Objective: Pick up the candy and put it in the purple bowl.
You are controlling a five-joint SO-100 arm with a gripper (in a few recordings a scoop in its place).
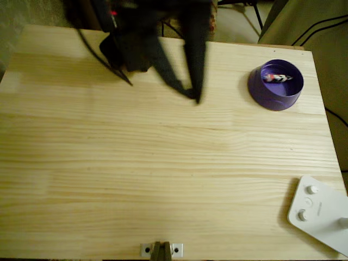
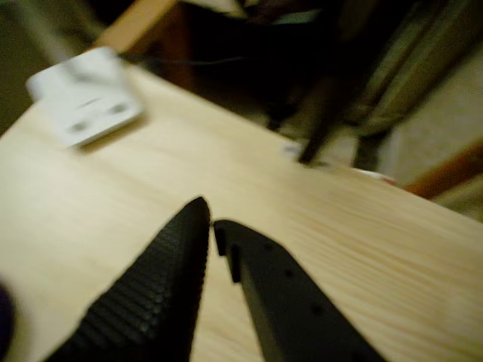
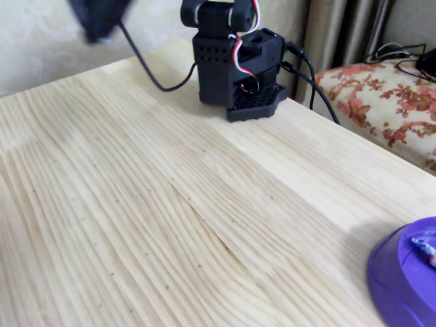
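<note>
the candy [image 1: 277, 78] lies inside the purple bowl [image 1: 260, 87], and the gripper [image 1: 191, 93] hangs empty with fingertips nearly together above the table [image 1: 163, 163], so placing seems done and only pulling the arm away remains.

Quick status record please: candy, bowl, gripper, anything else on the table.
candy: lying inside the purple bowl
purple bowl: upright, far right of table in overhead view
gripper: fingers nearly closed, holding nothing, above bare wood left of the bowl
white device: near right corner, untouched
task: looks done
</note>
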